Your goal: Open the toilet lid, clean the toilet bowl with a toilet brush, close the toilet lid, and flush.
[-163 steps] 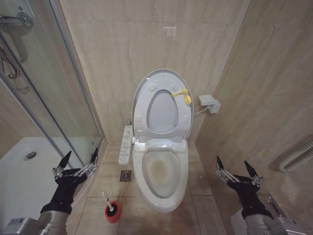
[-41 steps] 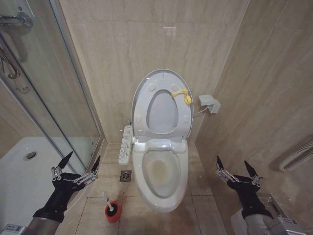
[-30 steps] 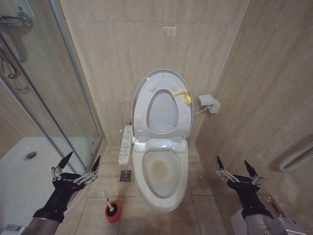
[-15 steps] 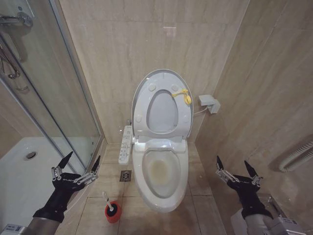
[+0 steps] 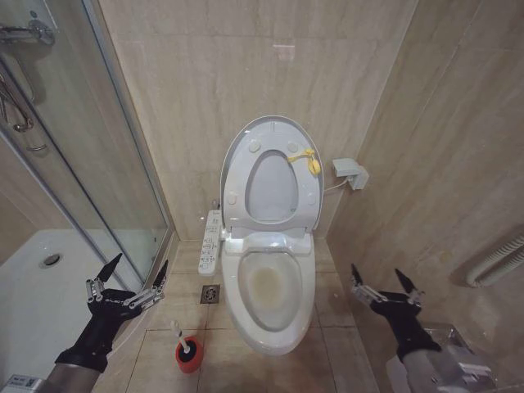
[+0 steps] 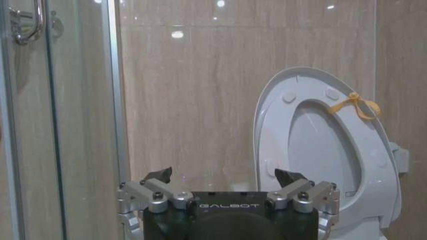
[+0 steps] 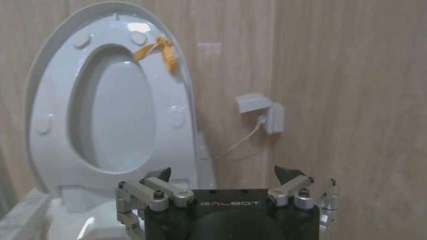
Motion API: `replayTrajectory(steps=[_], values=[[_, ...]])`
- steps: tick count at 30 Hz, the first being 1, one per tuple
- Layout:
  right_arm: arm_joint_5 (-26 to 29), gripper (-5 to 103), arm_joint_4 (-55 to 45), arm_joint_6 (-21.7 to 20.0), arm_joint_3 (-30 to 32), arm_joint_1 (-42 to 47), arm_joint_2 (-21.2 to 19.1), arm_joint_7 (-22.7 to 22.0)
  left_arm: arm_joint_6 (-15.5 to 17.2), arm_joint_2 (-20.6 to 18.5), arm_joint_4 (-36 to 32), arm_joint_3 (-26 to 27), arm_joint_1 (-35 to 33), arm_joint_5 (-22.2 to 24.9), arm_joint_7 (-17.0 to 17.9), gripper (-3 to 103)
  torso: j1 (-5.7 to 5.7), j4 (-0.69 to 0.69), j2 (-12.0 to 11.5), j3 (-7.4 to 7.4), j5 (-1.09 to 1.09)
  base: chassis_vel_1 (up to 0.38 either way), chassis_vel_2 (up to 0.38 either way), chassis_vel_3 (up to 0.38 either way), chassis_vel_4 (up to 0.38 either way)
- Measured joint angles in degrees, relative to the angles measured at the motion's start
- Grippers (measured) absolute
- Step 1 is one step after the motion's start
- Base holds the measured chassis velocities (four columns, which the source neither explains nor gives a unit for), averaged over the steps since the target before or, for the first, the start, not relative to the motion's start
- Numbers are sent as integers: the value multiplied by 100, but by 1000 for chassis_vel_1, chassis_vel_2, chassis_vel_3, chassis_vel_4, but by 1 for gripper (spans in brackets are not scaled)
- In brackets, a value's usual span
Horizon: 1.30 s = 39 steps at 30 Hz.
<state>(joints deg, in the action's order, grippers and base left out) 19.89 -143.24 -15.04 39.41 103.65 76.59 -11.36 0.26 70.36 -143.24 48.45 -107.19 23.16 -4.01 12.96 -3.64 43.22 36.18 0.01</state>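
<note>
White ceramic oval toilet bowl [image 5: 270, 323], centre of scene, uncovered, yellowish water inside; white button panel [image 5: 211, 241] along its left side. Large smooth white oval plastic toilet lid [image 5: 237, 143] raised upright against the far beige stone-tile wall [image 5: 205, 74], with the white ring-shaped seat [image 5: 313, 188] lifted flat against it; small yellow tag [image 5: 308, 160] tied at the seat's upper right edge.

Small toilet brush [image 5: 178, 332], thin white stick handle, standing in a squat red cup holder [image 5: 188, 357] on the tiled floor [image 5: 336, 360], near left of the bowl, just near of a square metal floor drain [image 5: 210, 294].

Left gripper [image 5: 128, 273]: near left, beside the glass shower door [image 5: 74, 164], its 2 black pointed fingers spread wide, nothing held; hangs above and left of the brush, apart from it.

Right gripper [image 5: 381, 284]: near right of the bowl, fingers likewise spread wide, nothing held.

White wall box [image 5: 350, 173] with cable, right of the lid.
</note>
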Motion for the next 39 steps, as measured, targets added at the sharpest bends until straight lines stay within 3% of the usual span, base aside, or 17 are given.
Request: replayTrajectory(steps=[11,18,33,39], values=[[613,100,0,-61,301,-278,-244,-142,0,0,0,0,0,0,0,100,0,-3,0,0,0,0,0,0,0],[981,100,92,-104,339,-1049,-477,-247,0,0,0,0,0,0,0,100,0,-1,0,0,-1,0,0,0,0],[1414,100,1749,-116,40,-2960,-1018,-318,0,0,0,0,0,0,1,100,0,-3,0,0,0,0,0,0,0],[1534,100,2671,-124,-234,-4122,-1304,-326,0,0,0,0,0,0,0,100,0,-1,0,1,1,0,0,0,0]])
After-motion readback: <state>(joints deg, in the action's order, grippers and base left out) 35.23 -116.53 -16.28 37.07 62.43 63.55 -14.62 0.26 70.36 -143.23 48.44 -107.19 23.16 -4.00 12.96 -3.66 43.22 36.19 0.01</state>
